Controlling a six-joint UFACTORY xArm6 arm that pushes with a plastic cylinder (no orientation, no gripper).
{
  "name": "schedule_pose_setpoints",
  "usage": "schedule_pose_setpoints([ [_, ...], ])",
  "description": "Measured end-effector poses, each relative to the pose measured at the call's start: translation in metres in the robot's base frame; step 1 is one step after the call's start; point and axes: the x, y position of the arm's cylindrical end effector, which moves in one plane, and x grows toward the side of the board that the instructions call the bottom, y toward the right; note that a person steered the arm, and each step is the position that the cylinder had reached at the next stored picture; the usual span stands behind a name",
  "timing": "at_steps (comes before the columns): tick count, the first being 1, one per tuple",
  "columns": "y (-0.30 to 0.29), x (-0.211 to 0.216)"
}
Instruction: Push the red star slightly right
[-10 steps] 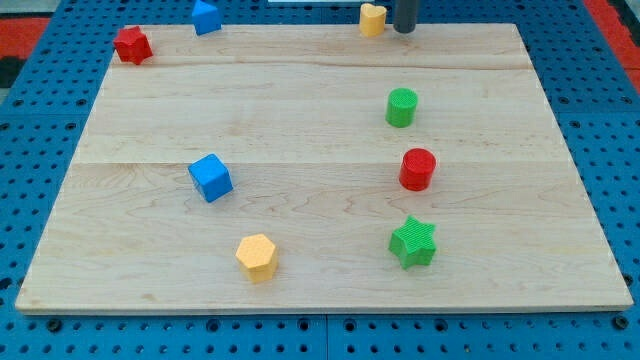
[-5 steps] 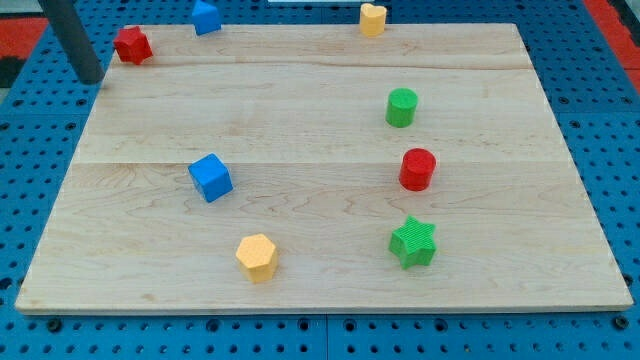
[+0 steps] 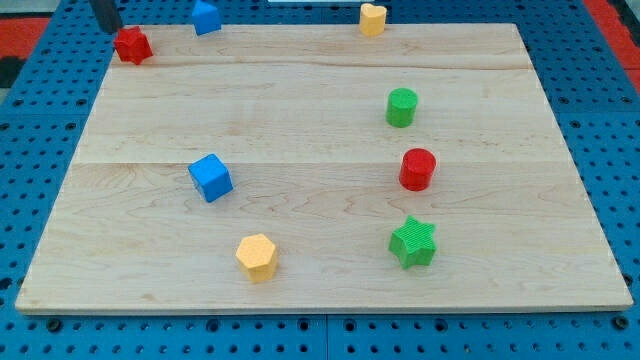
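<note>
tip (image 3: 110, 30) of rod sits just beside red star (image 3: 132, 45), at its 10 o'clock; contact cannot be told. red star lies at far-left corner of desk (image 3: 300, 120). no claw fitted, so no claw state shows

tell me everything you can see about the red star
The red star is a small, chunky, matte block, apparently plastic, lying flat at the wooden board's top-left corner by the edge. No other block touches it. My tip sits just up and to its left, close by; contact cannot be made out.
</note>
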Motion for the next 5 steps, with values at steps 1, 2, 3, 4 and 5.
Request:
schedule_pose_setpoints([
  [1, 0.002, 0.024],
  [2, 0.029, 0.025],
  [3, 0.064, 0.026],
  [4, 0.102, 0.030],
  [5, 0.120, 0.044],
])
